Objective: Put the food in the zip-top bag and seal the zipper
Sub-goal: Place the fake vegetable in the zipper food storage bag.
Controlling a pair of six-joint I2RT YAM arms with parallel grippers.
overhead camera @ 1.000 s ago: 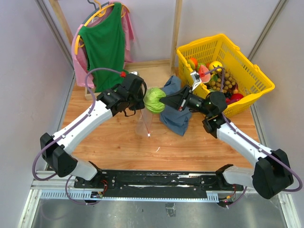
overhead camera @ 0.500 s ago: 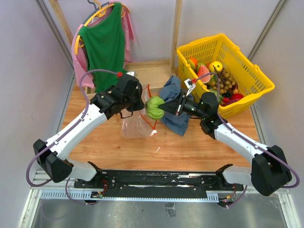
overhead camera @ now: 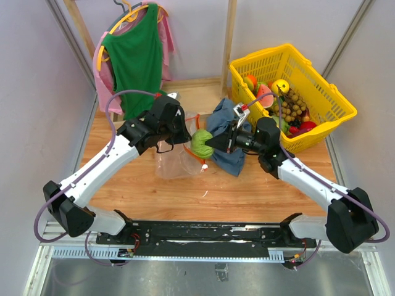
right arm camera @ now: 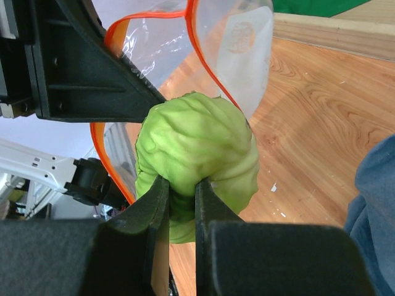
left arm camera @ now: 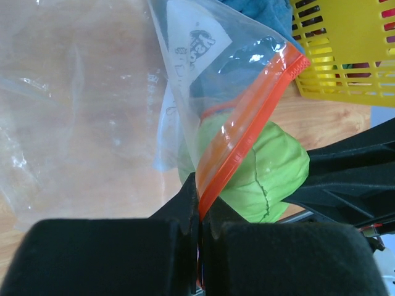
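The left gripper [left arm camera: 199, 217] has its jaws closed on the zipper [left arm camera: 245, 126] of the bag [left arm camera: 92, 105], holding that lip above the counter [overhead camera: 154, 191]. In the top view these jaws are hidden under the wrist. The clear film below them is hard to trace against the wood.

The right gripper [right arm camera: 182, 185] reaches in from the right, its jaws pinched on a fold of the cabbage [right arm camera: 197, 145]. The cabbage sits at the open mouth of the bag. In the right wrist view the orange strip curves over its top and down its left side. In the left wrist view its left part shows only through the plastic, behind the zipper. How far it is inside cannot be told.

A blue-grey cloth [overhead camera: 225, 157] lies on the counter just right of the cabbage, partly under the right arm. A yellow basket [overhead camera: 324, 92] stands at the far right. It holds more food [overhead camera: 281, 86], part of it hidden by the arm and its cable. The left wrist view cuts the basket off at the frame edge.
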